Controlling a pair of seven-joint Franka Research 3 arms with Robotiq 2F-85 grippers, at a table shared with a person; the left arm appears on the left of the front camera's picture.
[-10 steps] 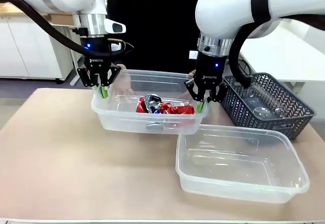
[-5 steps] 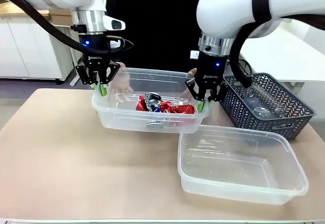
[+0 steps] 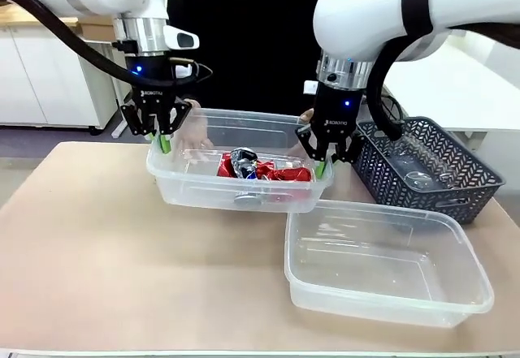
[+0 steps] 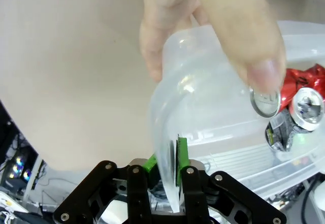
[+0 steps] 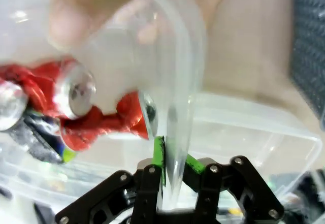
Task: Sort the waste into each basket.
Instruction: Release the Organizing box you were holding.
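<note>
The left gripper (image 3: 165,137) is pinched shut on one end rim of the clear tub (image 3: 231,193), and the right gripper (image 3: 325,166) is clamped on the opposite end. Between them crushed red cans (image 3: 280,173) lie inside. Past each pincer, a person's hand (image 4: 213,36) grips the rim. An empty tub (image 3: 386,262) sits below the right gripper.

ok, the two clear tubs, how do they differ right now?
The far tub holds crushed cans; the near tub holds nothing. The far tub is pinched at its end rims by the left gripper and right gripper, with the person's hand on it; the near tub rests free on the table. Both are clear, rectangular, rounded.
</note>
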